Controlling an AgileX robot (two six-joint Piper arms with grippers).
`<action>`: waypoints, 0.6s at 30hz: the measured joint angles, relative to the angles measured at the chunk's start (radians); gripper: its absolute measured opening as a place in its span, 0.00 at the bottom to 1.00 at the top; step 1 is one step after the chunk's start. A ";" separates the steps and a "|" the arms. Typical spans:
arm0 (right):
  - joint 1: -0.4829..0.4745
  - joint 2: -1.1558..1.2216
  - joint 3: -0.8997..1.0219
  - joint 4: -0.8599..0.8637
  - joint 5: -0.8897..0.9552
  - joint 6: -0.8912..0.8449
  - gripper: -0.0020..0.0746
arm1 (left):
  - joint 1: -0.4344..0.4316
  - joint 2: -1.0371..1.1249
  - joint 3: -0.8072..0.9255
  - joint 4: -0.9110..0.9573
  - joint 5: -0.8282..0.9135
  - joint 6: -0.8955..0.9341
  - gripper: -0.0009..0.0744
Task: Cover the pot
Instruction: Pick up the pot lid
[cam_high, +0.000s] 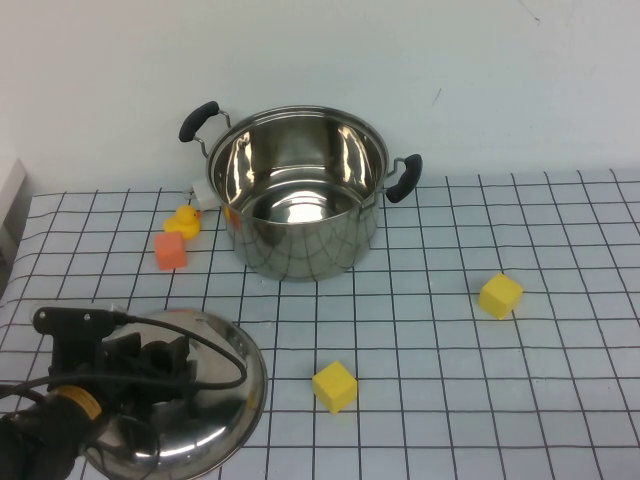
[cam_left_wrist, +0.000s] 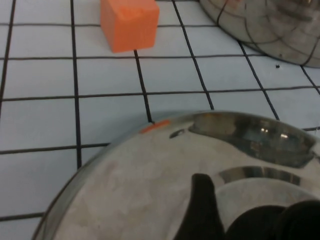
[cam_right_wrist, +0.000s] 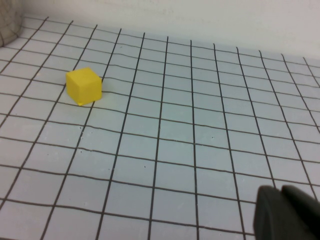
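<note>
The pot (cam_high: 300, 200), shiny steel with two black handles, stands open at the back middle of the gridded mat; its side also shows in the left wrist view (cam_left_wrist: 270, 30). The domed steel lid (cam_high: 235, 400) lies on the mat at the front left, apart from the pot. My left gripper (cam_high: 150, 362) is down on top of the lid. In the left wrist view (cam_left_wrist: 252, 220) its dark fingers sit on either side of the lid's black knob (cam_left_wrist: 257, 227), closing on it, above the lid's dome (cam_left_wrist: 150, 170). My right gripper (cam_right_wrist: 287, 215) is shut and empty above bare mat, out of the high view.
An orange block (cam_high: 170, 250) (cam_left_wrist: 129, 24) and a yellow duck (cam_high: 184, 220) lie left of the pot, between it and the lid. One yellow block (cam_high: 335, 386) lies front centre, another (cam_high: 500, 295) (cam_right_wrist: 84, 86) to the right. A wall stands behind the pot.
</note>
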 joint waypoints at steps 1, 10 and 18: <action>0.000 0.000 0.000 0.000 0.000 0.000 0.04 | 0.000 0.005 0.000 0.000 -0.007 0.000 0.63; 0.000 0.000 0.000 0.000 0.000 0.002 0.04 | 0.000 0.013 0.000 0.015 -0.027 0.000 0.43; 0.000 0.000 0.000 0.000 0.000 0.002 0.04 | 0.000 -0.078 0.004 -0.011 0.047 -0.006 0.43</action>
